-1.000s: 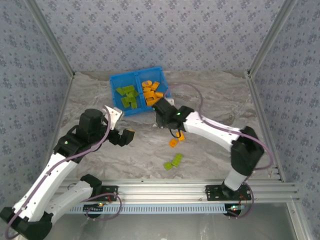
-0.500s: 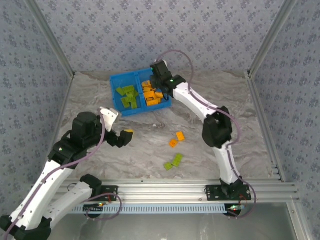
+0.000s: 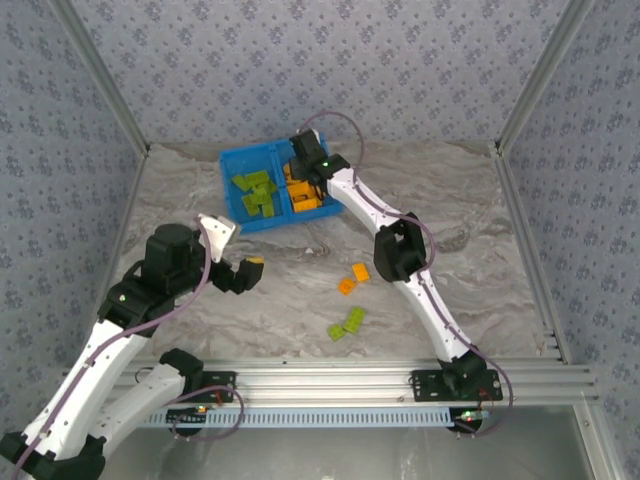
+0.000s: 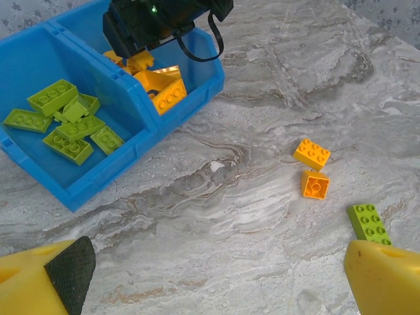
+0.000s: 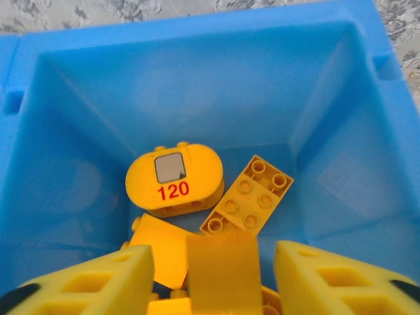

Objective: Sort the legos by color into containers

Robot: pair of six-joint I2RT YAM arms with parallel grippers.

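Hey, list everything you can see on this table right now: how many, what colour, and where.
Tray: one, bright blue, two compartments, far side of table.
Green bricks in tray: about six, lime, left compartment.
Orange bricks in tray: several, partly hidden, right compartment; one oval, marked 120.
Loose orange bricks: two, on table near tray.
Loose green bricks: at least two, lime, nearer the arms.
Table: one, grey marbled.
Left gripper: open, empty, above table.
Right gripper: open, over orange compartment, orange brick between its fingers.
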